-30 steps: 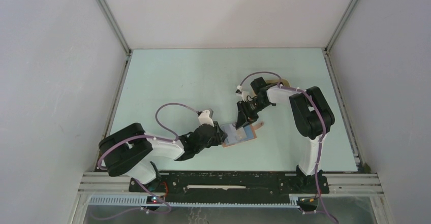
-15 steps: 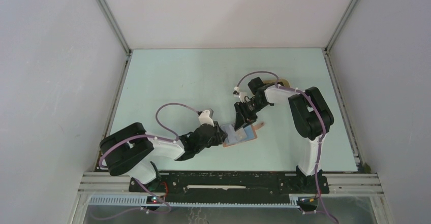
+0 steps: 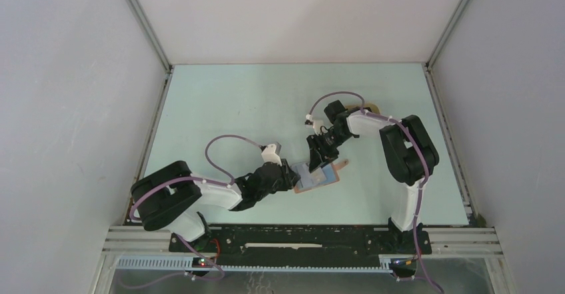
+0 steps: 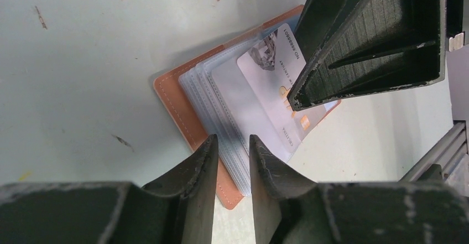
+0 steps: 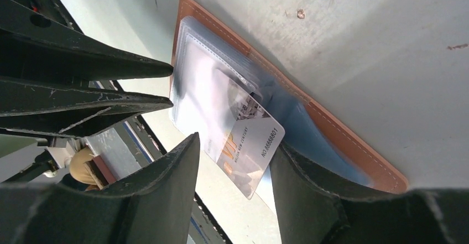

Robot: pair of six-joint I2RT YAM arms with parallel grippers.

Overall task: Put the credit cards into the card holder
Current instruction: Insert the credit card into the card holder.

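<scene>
We see the card holder (image 3: 317, 177) lying open on the desk (image 3: 233, 107). It is close to the near edge, about halfway along it. Its brown outside is flat on the desk and its pale blue inside faces up. A stack of clear pockets (image 4: 221, 105) lies on top of the blue side.

One credit card (image 5: 246, 141) is partly inside a clear pocket. It is a light, silvery card with "VIP" and a number printed on it. One end is tucked in the pocket and the other end sticks out past the pockets.

The left claw (image 4: 232, 144) comes in from the side of the holder nearest the desk's left edge. Its two fingers (image 4: 199, 188) are close together, with the edge of the clear pockets between them. So we say it is clenched on the card holder.

The right claw (image 5: 235, 144) hangs over the card from the far side. Its fingers (image 5: 309, 200) stand apart, one on each side of the card's free end. One finger is right at the card's corner, and we see a gap beside the other. So this claw has let go and grips nothing.

The two claws are very near each other, right over the holder.
</scene>
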